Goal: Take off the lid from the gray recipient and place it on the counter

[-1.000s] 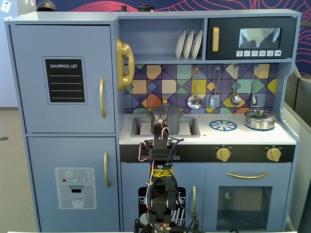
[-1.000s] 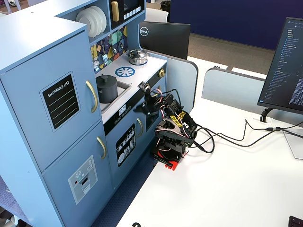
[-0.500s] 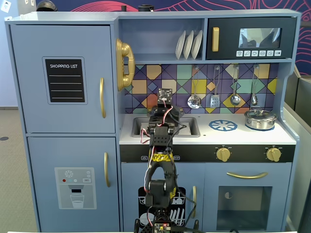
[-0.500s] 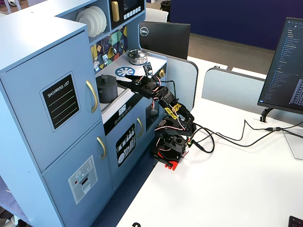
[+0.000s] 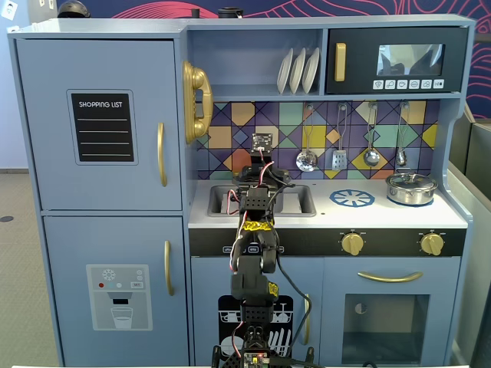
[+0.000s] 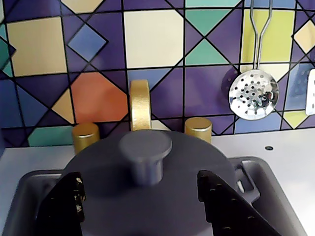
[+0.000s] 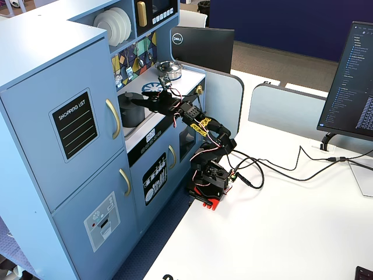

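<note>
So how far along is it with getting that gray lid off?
Only the approach looks done: the open pincer straddles the lid, fingers either side of its knob. The lid sits on the gray pot in the sink. Left: grip, lift, set on the counter.

Pan: shiny silver pan with glass-and-steel lid (image 5: 411, 188), far right of the worktop in a fixed view, below the hanging utensils.
Utensils: perforated steel skimmer (image 6: 253, 93) hangs on the multicoloured tiled backsplash (image 6: 162, 54); steel slotted spatula (image 5: 340, 159) and steel ladle (image 5: 371, 156) hang to its right in a fixed view.
Tap: gold arched plastic faucet (image 6: 140, 104) between two gold cylindrical knobs (image 6: 85, 136).
Plates: three white plates (image 5: 298, 70) upright on the upper shelf.
Microwave: black toy microwave with gold handle (image 5: 397, 60), right of the plates.
Fridge door: black "SHOPPING LIST" chalkboard panel (image 5: 103, 127).
Bench: white bench (image 7: 280, 227); black Dell monitor (image 7: 201, 48) behind, lit computer screen (image 7: 356, 81) at right.
</note>
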Robot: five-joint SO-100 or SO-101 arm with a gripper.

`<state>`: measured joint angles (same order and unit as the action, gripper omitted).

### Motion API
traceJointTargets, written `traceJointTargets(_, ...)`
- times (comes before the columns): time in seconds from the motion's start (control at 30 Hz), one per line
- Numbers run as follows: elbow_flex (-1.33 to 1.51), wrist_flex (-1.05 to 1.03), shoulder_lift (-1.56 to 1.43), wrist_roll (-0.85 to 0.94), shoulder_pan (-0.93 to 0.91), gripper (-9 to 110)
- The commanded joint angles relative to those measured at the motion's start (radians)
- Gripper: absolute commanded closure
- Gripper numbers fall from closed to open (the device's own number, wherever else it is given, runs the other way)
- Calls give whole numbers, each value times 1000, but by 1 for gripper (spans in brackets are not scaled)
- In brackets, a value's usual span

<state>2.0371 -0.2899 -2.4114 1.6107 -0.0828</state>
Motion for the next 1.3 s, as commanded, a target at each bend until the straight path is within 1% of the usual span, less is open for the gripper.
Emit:
traceJointTargets(0.0, -106, 55, 80, 17, 11, 80)
traceJointTargets(0.6, -242, 117, 328, 17, 21, 83)
traceJointTargets(0.7, -258, 110, 356, 31, 23, 90)
traceJointTargets(0.77, -258, 103, 359, 46, 25, 98)
traceJointTargets(0.8, -258, 115, 357, 2, 25, 102)
traceJointTargets(1.03, -285, 114, 351, 8, 23, 102)
traceJointTargets(1.27, -374, 91, 331, 35, 21, 102)
